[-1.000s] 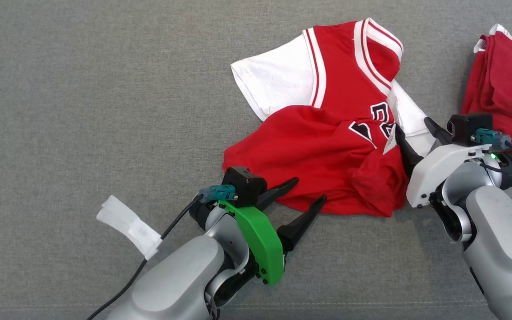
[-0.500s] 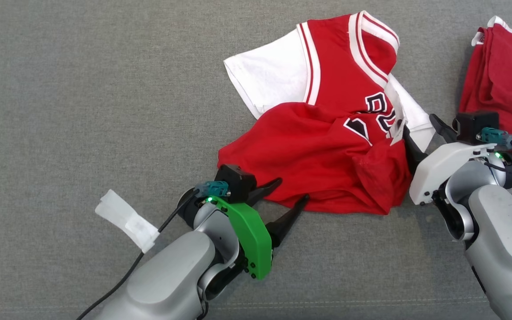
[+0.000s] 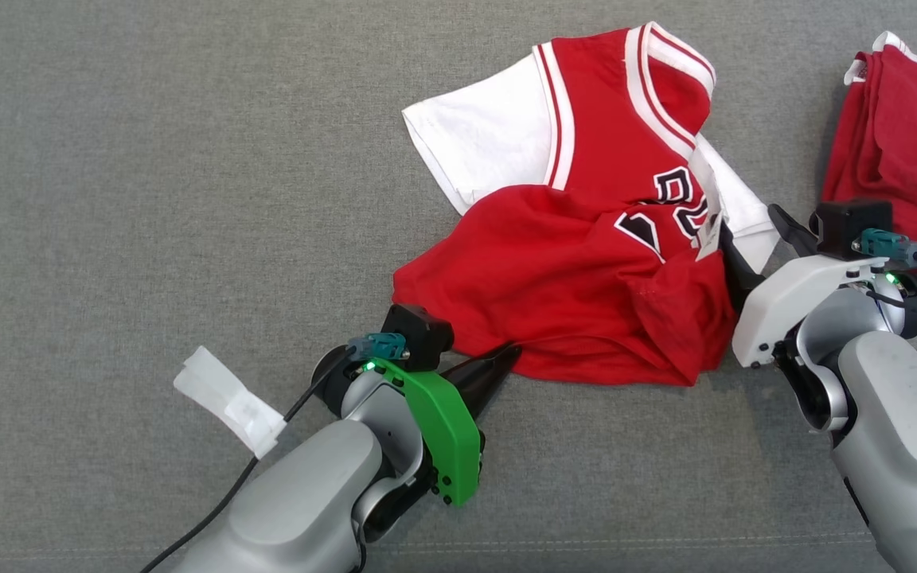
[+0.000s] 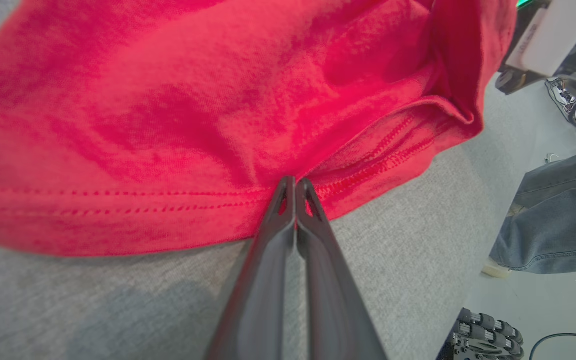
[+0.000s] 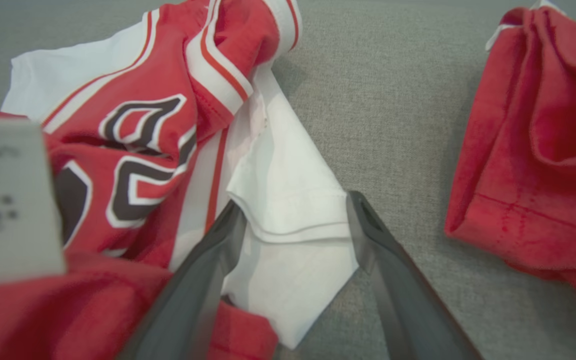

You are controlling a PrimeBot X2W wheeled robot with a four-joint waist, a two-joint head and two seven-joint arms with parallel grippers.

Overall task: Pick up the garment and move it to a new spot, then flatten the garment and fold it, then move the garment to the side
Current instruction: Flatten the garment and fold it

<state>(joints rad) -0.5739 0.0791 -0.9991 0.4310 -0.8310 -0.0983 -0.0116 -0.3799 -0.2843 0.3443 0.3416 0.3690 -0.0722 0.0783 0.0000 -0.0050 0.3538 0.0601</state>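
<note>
A grey woven fabric surface (image 3: 148, 199) covers the whole work area, and on it, in the upper middle of the head view, lies the garment (image 3: 586, 294), a red jersey with white sleeves, white and red striped trim and dark letters on the chest. It is crumpled: the red lower part is bunched toward the robot and folded over itself, while the neckline points away. Its left white sleeve (image 3: 482, 151) lies flat on the surface. A white care label (image 3: 705, 239) stands up at the right side of the garment. The left gripper (image 3: 506, 354) is at the near edge of the garment, and its 2 dark fingers are pressed together on the stitched red hem (image 4: 118, 205); in the left wrist view the cloth gathers into small wrinkles just at the tips, so the claw is closed and it pinches the garment. The right gripper (image 3: 747, 223) is at the right side of the garment with its 2 fingers spread apart, so this claw is open and grips nothing. In the right wrist view the corner of the right white sleeve (image 5: 288, 200) lies between these fingers. A second red cloth (image 3: 896, 143), folded, rests on the surface to the right, apart from the garment. A piece of white tape (image 3: 228, 402) is wrapped on the black cable (image 3: 267, 454) of the left arm. At the right edge of the left wrist view, beyond the surface, I see a leg in blue jeans (image 4: 553, 215) of a person.
</note>
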